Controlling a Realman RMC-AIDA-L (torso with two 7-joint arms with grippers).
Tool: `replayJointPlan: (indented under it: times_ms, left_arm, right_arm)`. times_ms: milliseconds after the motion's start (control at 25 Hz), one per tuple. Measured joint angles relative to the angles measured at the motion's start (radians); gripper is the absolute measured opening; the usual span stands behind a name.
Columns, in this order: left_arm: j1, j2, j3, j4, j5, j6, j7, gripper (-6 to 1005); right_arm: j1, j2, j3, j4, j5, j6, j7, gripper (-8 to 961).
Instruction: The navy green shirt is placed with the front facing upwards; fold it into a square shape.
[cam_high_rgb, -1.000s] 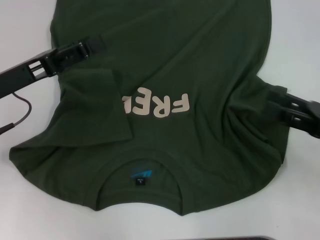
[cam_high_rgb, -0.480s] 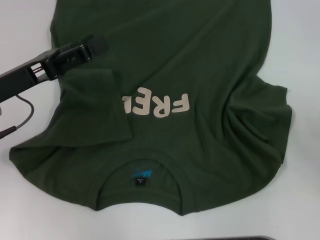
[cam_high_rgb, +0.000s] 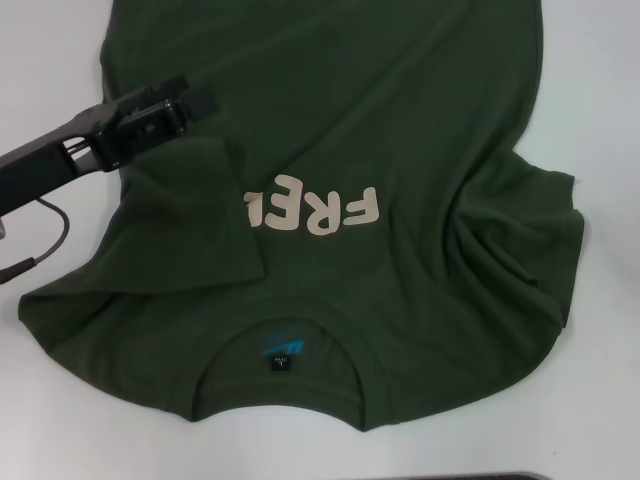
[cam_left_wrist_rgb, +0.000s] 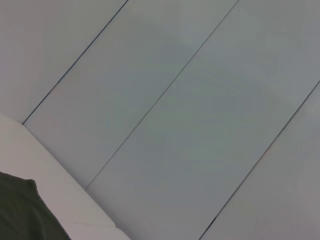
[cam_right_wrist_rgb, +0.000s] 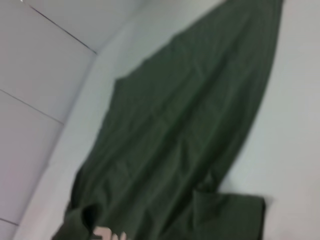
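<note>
Where the head view begins, nearest the robot: navy green shirt (cam_high_rgb: 400, 130), dark olive knit cotton, front up on a smooth white table (cam_high_rgb: 50, 60), round ribbed collar (cam_high_rgb: 280, 325) closest. Inside the collar, a small black neck label (cam_high_rgb: 283, 357) with blue print. Just beyond, pale pinkish-beige block lettering (cam_high_rgb: 315, 213), reading upside down; only part showing, the rest covered by a flap of cloth folded inward from the left side. Right sleeve area bunched into soft diagonal creases (cam_high_rgb: 490, 240), edge ragged in outline against the table. Farther off, shirt body flat and running out past the far edge of view.

Left end effector (cam_high_rgb: 185, 100), black and boxy, over the folded left edge of the shirt, arm reaching in from the left; a thin dark cable (cam_high_rgb: 45, 235) looping from it above the table. Finger state: open. Right end effector: outside every view.

Left wrist view: one dark corner of the shirt, white table edge, pale panelled wall (cam_left_wrist_rgb: 190, 100) with thin seams. Right wrist view: long tapering drape of the shirt, softly rippled, across the table.
</note>
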Motion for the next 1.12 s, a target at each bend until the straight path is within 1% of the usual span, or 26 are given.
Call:
replayJointPlan:
  times_ms: [160, 320, 400, 720, 800, 1000, 1120]
  left_arm:
    - [0.005, 0.000, 0.000, -0.001, 0.002, -0.001, 0.009, 962]
    - [0.007, 0.000, 0.000, -0.001, 0.002, -0.002, 0.016, 962]
    - [0.008, -0.001, 0.000, -0.003, -0.001, -0.002, 0.017, 962]
    - [0.005, -0.002, 0.000, -0.009, -0.003, -0.006, 0.018, 962]
    - [0.004, -0.001, -0.001, -0.009, -0.003, -0.007, 0.018, 962]
    - [0.003, 0.001, -0.005, -0.009, -0.003, -0.009, 0.018, 962]
    - [0.003, 0.001, -0.005, -0.009, -0.003, -0.019, 0.018, 961]
  right_arm:
    - [0.047, -0.001, 0.005, -0.010, -0.080, 0.024, 0.089, 904]
    - [0.052, 0.000, 0.009, -0.003, -0.081, 0.037, 0.100, 903]
    - [0.053, 0.006, 0.009, 0.000, -0.081, 0.041, 0.102, 903]
    - [0.057, 0.051, -0.002, 0.011, -0.086, 0.050, 0.101, 900]
    - [0.061, 0.055, -0.005, 0.029, -0.087, 0.055, 0.099, 899]
    - [0.073, 0.055, -0.013, 0.065, -0.088, 0.082, 0.097, 900]
    - [0.078, 0.063, -0.016, 0.067, -0.088, 0.096, 0.096, 900]
